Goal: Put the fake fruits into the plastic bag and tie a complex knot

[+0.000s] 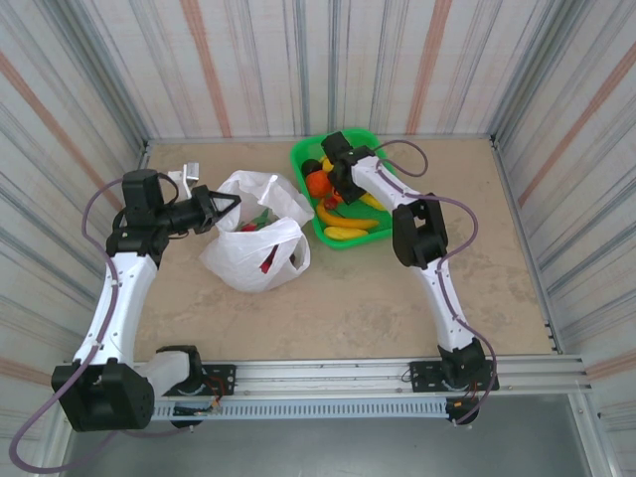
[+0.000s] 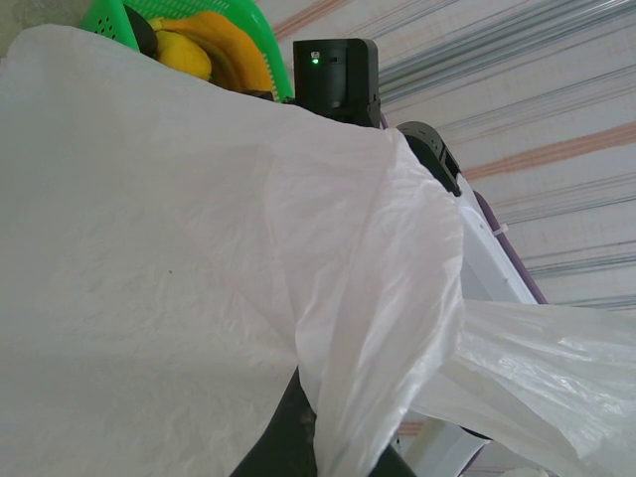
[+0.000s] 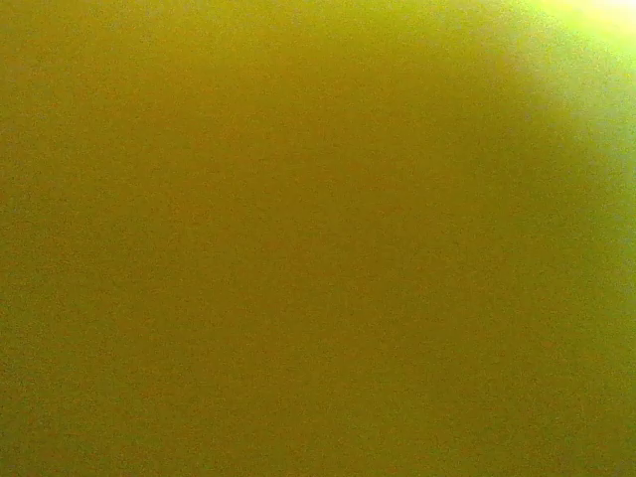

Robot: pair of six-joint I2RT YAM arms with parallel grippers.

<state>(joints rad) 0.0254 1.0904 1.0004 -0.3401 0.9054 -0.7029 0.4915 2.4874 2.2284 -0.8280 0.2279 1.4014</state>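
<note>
A yellow surface (image 3: 318,238) sits right up against the right wrist camera. It is too blurry to name for sure, but it may be one of the bananas.

The right gripper (image 1: 328,179) is down inside the green basket (image 1: 298,157), right at an orange fruit (image 1: 318,183). I cannot tell if its fingers are apart or pressed together, or if they hold anything. Around it in the basket lie yellow bananas (image 1: 346,233), a red piece (image 1: 333,200) and a dark piece (image 1: 311,166).

The left gripper (image 1: 224,207) is on the side of the plastic bag (image 1: 253,253) away from the basket. Its fingers are pressed together on the thin white edge of the bag and seem to hold the mouth up and open. From the left wrist, the white film (image 2: 179,248) hangs close, with the basket and bananas (image 2: 214,50) beyond it.

The bag lies just beside the basket, on its left. A few red fake fruits (image 1: 268,260) are inside the bag already.

I think the filling step is in hand, and the knot is not yet begun. Next, the right gripper needs a firm hold on the fruit. It must lift it clear of the basket wall, carry it over to the bag's open mouth and let go there. The left gripper should keep the mouth wide.
</note>
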